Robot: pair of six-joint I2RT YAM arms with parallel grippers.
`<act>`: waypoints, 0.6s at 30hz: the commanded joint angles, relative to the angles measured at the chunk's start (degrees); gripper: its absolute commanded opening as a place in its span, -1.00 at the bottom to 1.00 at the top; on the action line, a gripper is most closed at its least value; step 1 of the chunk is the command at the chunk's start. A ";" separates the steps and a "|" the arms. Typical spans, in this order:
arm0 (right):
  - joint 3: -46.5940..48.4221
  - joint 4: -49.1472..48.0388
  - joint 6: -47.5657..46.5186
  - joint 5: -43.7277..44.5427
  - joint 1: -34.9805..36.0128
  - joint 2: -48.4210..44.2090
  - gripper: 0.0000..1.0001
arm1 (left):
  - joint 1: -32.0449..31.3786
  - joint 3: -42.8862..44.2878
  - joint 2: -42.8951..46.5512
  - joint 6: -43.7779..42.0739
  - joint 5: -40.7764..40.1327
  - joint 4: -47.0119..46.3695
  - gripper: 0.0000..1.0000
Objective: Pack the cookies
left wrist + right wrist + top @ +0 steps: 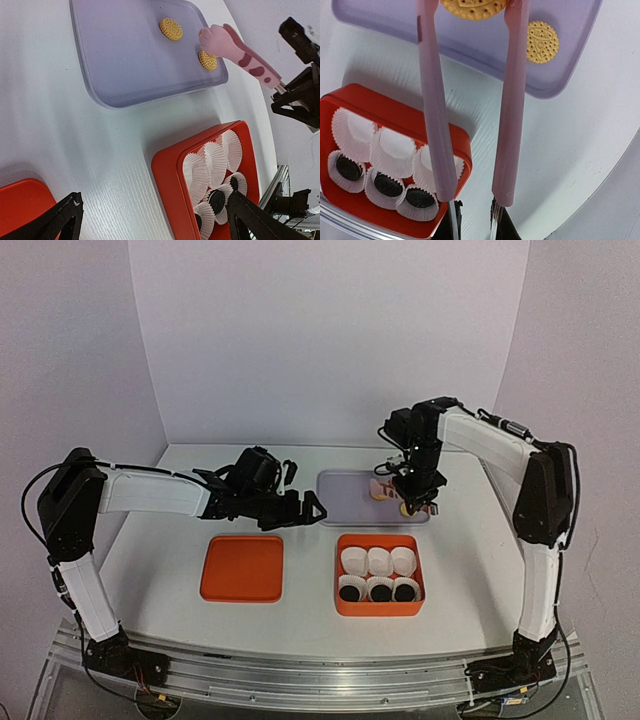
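The cookies [171, 28] are small flat discs, three golden with pricked, embossed faces and three black-brown. The dark cookies [387, 184] each sit in a white fluted paper cup [395, 147], filling one row of the glossy orange box [378, 608]. The other row's three cups show bare white bottoms. Two golden ones lie flat on the smooth lavender tray [345, 490], at 12 o'clock from the box. The third golden cookie [472, 7] is pinched between the tips of pink cat-paw tongs [432, 100] over the tray. The right hand [473, 222] is pressed onto the tongs' handles. The left hand [303, 510] is spread, gripping nothing, at 9 o'clock of the tray. A rounded orange lid [242, 568] lies at 9 o'clock of the box on the white, finely grained surface [170, 540]. Pale lilac walls [300, 340] stand behind.
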State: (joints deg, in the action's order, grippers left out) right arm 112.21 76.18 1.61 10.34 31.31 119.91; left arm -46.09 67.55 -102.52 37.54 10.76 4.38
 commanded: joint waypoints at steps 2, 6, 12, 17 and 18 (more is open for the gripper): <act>-5.16 4.30 3.88 -5.27 0.16 -10.27 -1.00 | -0.06 2.01 0.59 -0.80 -0.66 -2.34 0.99; -11.42 4.08 6.20 -9.64 0.82 -18.34 -1.00 | -0.06 1.51 0.91 -1.23 -0.90 -3.32 0.99; -20.10 7.56 10.99 -16.43 3.02 -28.58 -1.00 | 0.03 2.02 0.74 -2.17 -1.02 -3.47 0.99; -25.17 12.87 14.63 -18.26 7.08 -32.30 -1.00 | 0.03 1.86 0.72 -2.33 -1.10 -3.49 0.99; -25.98 13.17 15.40 -18.28 7.68 -32.46 -1.00 | 0.03 1.83 0.67 -2.32 -1.06 -3.46 0.99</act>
State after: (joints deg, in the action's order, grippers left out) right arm 88.95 77.40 12.42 -4.46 36.22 89.43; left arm -46.09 67.55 -102.52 36.53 10.33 2.64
